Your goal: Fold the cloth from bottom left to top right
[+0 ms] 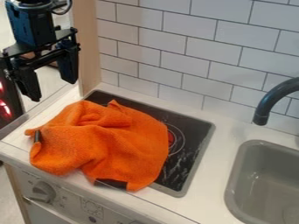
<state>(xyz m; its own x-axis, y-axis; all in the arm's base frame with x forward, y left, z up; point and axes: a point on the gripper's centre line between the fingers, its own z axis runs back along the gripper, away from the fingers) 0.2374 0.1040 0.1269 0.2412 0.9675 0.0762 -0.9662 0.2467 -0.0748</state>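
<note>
Control knob (43, 191) jutting foremost, the orange cloth (111, 140) is lying rumpled across hob (196, 135) and worktop (210, 175) — the tool (53, 90), fingers apart, is hanging above, grasping likely needing descent to the bottom-left corner.

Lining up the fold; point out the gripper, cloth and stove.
Gripper (54, 90): camera view, midway between its fingers' ends.
Cloth (104, 143): camera view, its rumpled middle.
Stove (196, 130): camera view, bare black top beside the cloth.
</note>
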